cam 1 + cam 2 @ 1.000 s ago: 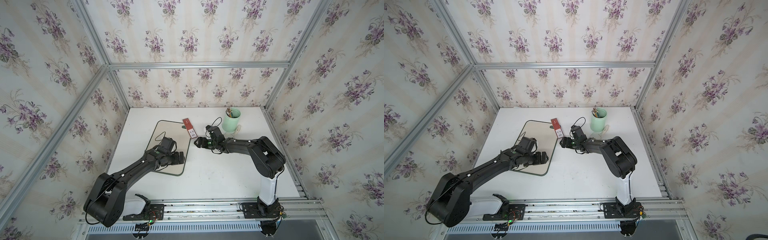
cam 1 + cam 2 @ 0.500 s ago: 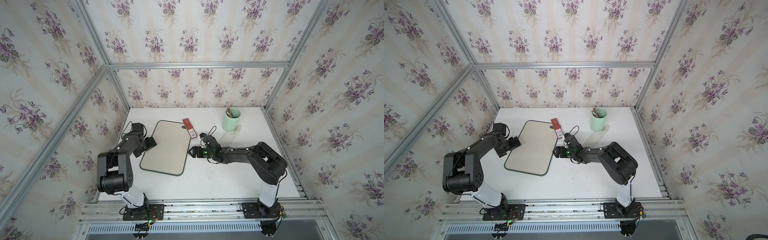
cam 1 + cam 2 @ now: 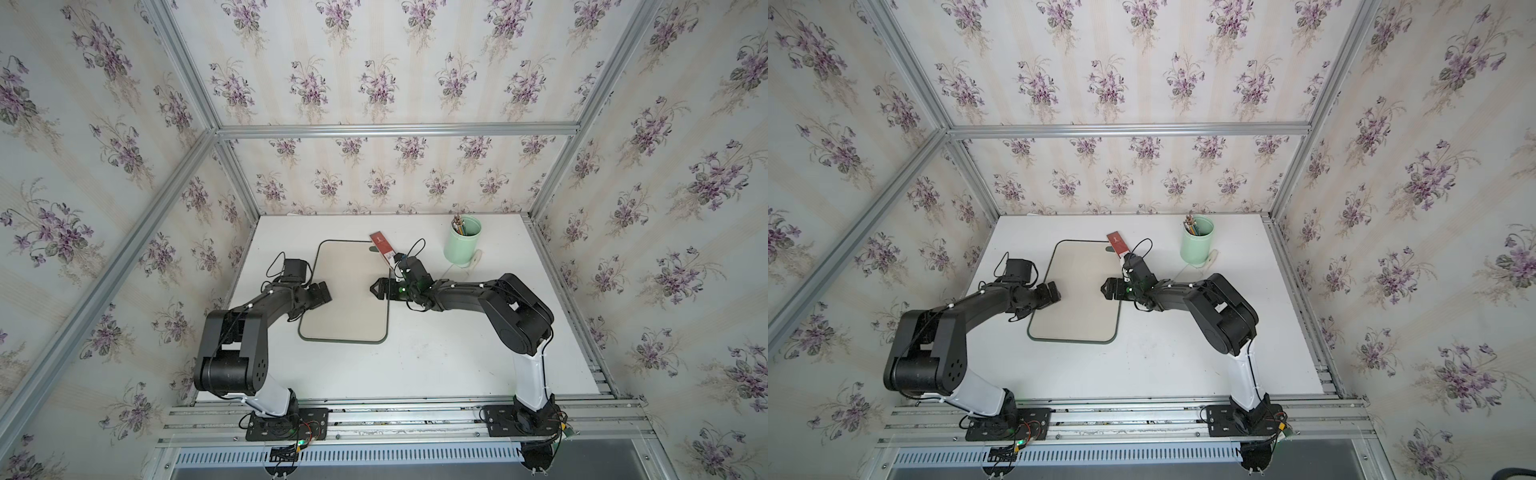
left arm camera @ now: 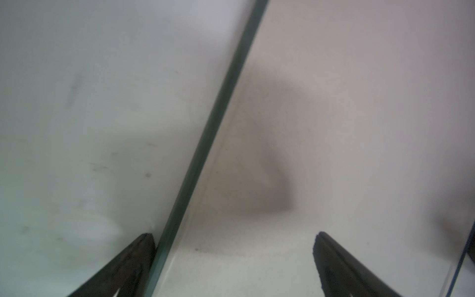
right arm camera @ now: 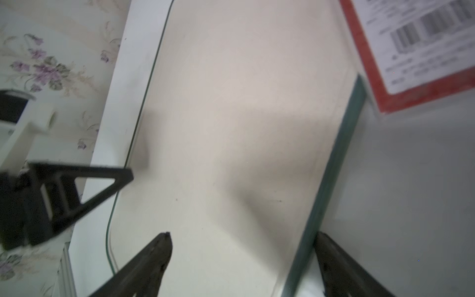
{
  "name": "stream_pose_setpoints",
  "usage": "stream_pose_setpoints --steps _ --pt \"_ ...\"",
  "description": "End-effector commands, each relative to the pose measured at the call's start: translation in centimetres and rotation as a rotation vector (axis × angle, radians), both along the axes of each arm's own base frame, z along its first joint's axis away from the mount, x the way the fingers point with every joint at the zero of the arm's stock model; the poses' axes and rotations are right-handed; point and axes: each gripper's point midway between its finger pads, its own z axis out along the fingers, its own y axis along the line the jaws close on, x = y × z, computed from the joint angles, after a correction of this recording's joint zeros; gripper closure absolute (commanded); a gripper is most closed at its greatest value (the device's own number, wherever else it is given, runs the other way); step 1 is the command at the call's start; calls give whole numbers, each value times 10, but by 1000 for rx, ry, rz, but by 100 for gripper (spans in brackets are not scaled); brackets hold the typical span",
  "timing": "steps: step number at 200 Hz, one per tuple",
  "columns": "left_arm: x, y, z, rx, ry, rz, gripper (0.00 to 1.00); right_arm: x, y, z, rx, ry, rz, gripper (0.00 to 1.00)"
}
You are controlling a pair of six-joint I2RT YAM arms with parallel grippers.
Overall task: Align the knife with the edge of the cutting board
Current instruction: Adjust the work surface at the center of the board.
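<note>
Centrally: flat beige rounded cutting board [image 3: 345, 316], green rim.

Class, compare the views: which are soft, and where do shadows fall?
Left wrist view: soft throughout, dark shadow on the cutting board beside its green rim. Right wrist view: red box label blurred, fainter shadow on the board. Both top views: sharp, evenly lit.

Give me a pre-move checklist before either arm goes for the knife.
1. Left gripper open, empty: ok.
2. Right gripper open, empty: ok.
3. Cutting board lying flat: ok.
4. Board edge clear: not ok, the red box lies across its far corner.
5. Knife located: cannot tell; maybe the pale shape by the green cup.
</note>
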Motion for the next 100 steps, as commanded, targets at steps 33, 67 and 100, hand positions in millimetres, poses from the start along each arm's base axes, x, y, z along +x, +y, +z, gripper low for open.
stream_pose_setpoints --steps 33,67,100 --pt "-140 -145 -46 -205 208 -325 0 20 -70 -38 -187 171 -53 7" --pt "-187 -220 -37 -167 168 -594 1 22 -72 -28 -230 128 19 7" --pt "-154 -205 13 20 36 -610 1 23 -82 0 -233 39 -15 5"
